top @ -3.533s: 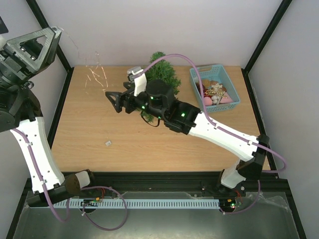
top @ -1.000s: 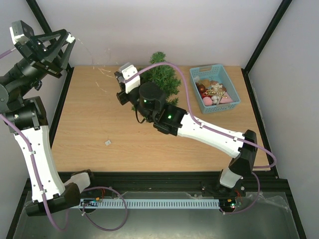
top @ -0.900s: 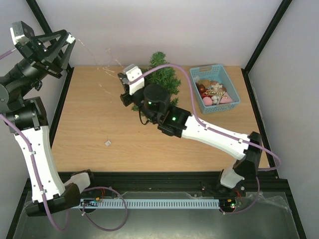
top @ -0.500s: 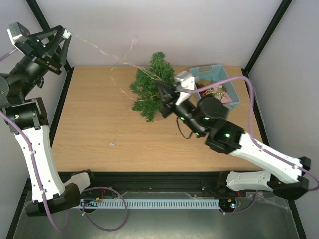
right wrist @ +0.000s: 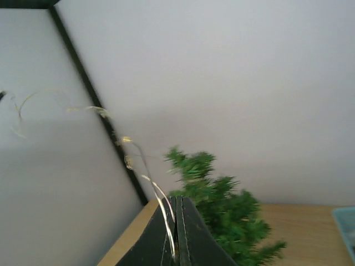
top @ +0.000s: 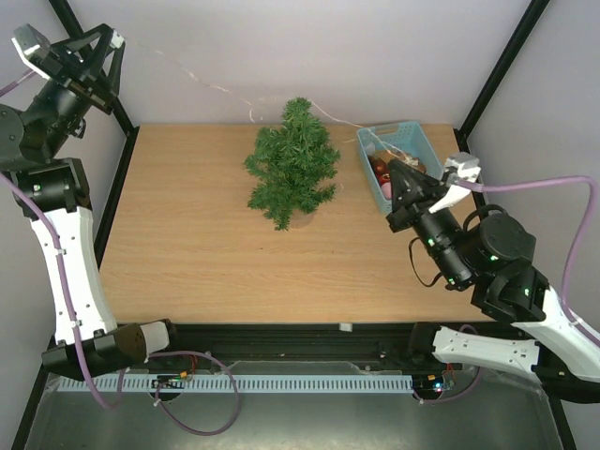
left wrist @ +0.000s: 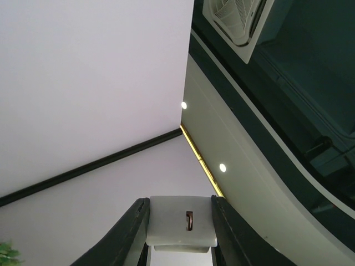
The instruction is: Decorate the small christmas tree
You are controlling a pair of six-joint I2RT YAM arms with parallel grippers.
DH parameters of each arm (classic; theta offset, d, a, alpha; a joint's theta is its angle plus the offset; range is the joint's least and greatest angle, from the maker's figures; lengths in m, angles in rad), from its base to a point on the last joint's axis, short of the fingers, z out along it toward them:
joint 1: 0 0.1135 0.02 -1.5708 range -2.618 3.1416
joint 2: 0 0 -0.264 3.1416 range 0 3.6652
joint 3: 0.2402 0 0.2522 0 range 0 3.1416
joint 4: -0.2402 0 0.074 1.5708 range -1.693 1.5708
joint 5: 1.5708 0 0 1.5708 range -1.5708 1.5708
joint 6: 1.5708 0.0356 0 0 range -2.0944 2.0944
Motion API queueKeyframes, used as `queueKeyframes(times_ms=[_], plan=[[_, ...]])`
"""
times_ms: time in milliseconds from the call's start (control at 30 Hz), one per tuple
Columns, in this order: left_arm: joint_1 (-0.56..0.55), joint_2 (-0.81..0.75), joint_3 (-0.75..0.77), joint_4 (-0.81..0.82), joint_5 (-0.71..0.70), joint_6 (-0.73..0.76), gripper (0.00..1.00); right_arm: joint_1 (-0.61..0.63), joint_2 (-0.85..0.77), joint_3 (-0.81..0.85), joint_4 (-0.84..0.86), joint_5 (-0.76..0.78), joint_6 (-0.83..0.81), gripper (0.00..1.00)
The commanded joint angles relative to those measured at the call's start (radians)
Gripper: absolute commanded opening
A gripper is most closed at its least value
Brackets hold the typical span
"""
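The small christmas tree (top: pixel 293 167) stands upright at the back middle of the table; it also shows blurred in the right wrist view (right wrist: pixel 224 213). A thin wire string of tiny lights (top: pixel 217 87) hangs in the air from upper left to right, passing over the treetop. High at the top left, my left gripper (top: pixel 105 42) is shut on the string's white box (left wrist: pixel 180 221). To the right of the tree, over the basket, my right gripper (top: pixel 395 170) is shut on the wire (right wrist: pixel 148 178), which bends away up and to the left.
A light-blue basket (top: pixel 388 128) with red and pink ornaments (top: pixel 379 169) sits at the back right, partly under my right gripper. Black frame posts rise at both back corners, and walls close the back and sides.
My right arm has swung from the left of the tree to its right, pulling the wire across over the treetop. The left gripper has risen a little.
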Motion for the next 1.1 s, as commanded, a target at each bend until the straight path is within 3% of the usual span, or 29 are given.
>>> queueKeyframes(times_ms=[0, 100, 233, 567, 800, 1067], plan=[[-0.002, -0.003, 0.014, 0.043, -0.026, 0.062, 0.28, 0.006, -0.008, 0.005, -0.015, 0.279, 0.008, 0.01], [-0.003, 0.006, -0.014, 0.08, -0.032, 0.057, 0.28, 0.006, 0.02, 0.031, 0.012, 0.379, -0.045, 0.01], [-0.012, 0.042, 0.001, 0.084, -0.046, 0.079, 0.28, 0.006, 0.049, 0.033, 0.196, 0.495, -0.205, 0.01], [-0.175, 0.276, 0.25, 0.017, -0.079, 0.177, 0.28, -0.028, 0.259, 0.201, 0.517, 0.51, -0.615, 0.02], [-0.286, 0.459, 0.363, -0.019, -0.083, 0.246, 0.28, -0.228, 0.314, 0.26, 0.324, 0.428, -0.486, 0.01], [-0.399, 0.68, 0.451, 0.06, -0.05, 0.273, 0.28, -0.418, 0.29, 0.212, 0.069, 0.317, -0.264, 0.01]])
